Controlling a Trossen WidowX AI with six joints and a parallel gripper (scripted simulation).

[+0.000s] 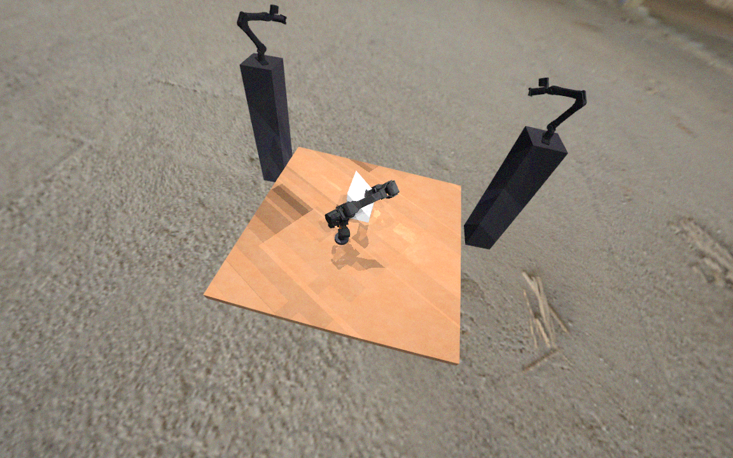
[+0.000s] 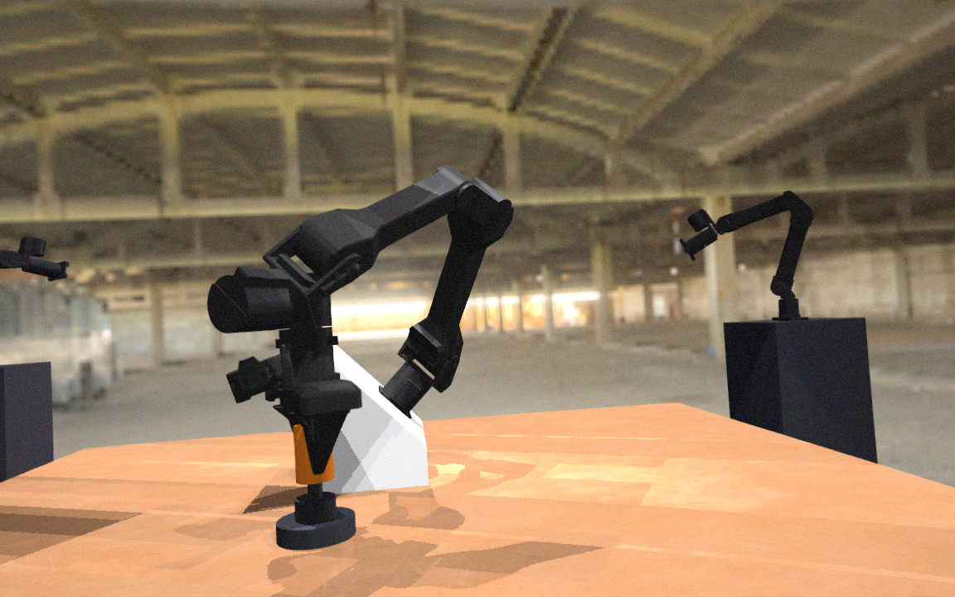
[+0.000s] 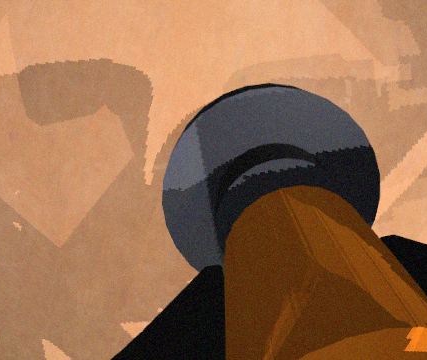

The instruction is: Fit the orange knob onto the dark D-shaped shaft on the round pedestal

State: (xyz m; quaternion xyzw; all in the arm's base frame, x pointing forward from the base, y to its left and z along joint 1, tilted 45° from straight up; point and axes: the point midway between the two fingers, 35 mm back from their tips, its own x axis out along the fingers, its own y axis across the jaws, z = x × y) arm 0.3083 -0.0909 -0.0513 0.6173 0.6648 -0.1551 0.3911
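One orange knob [image 2: 309,462] [image 3: 293,260] is being pinched upright between the fingers of the gripper [image 2: 317,445] [image 3: 303,267]. It is being held above the round pedestal [image 2: 315,528] [image 3: 273,115] [image 1: 341,240], with a short stretch of dark shaft [image 2: 314,490] being left exposed below it. Whether the shaft's tip is being enclosed by the knob cannot be told. The pedestal is being supported by the wooden table [image 1: 392,307] [image 2: 689,519] [image 3: 98,190], near the white mount [image 1: 357,196] [image 2: 392,453].

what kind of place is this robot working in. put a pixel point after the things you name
Probably a large disused warehouse or factory hall: a ribbed, arched roof with pale beams [image 2: 169,207], rows of pale upright columns [image 2: 601,293], and a rough grey concrete floor [image 1: 101,341] [image 2: 555,378] around the orange-brown wooden tabletop [image 1: 403,307] [image 2: 689,512].
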